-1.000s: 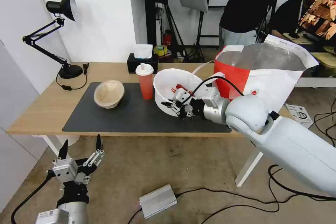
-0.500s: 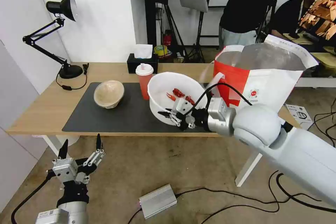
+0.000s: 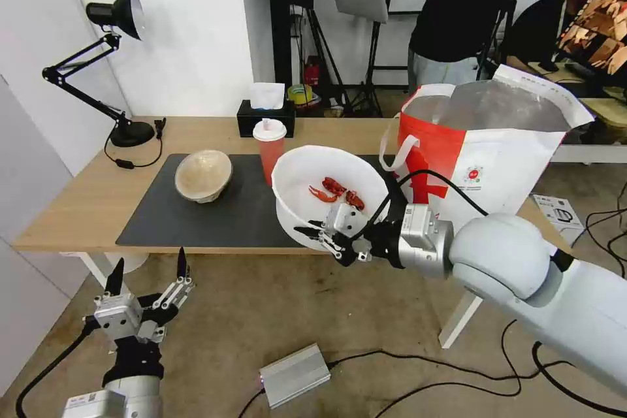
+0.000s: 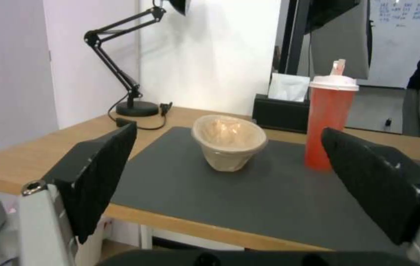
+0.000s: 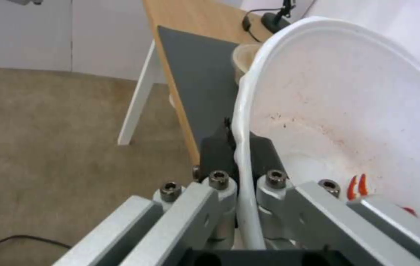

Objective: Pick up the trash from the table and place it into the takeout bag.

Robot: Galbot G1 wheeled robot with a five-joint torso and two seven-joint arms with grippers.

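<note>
My right gripper is shut on the near rim of the white bowl, which it holds tilted over the table's front edge, red food scraps inside. In the right wrist view the bowl's rim is pinched between the black fingers. The red drink cup and the beige pulp bowl stand on the dark mat of the table. The takeout bag stands open at the table's right end. My left gripper hangs open off the table's front left, facing the pulp bowl and cup.
A black desk lamp stands at the table's back left and a black tissue box behind the cup. A silver box and cables lie on the floor. A person in black stands behind the bag.
My right gripper has carried the white bowl up off the mat and toward the table's front edge, its inside now more in view. The left gripper has hardly moved.
</note>
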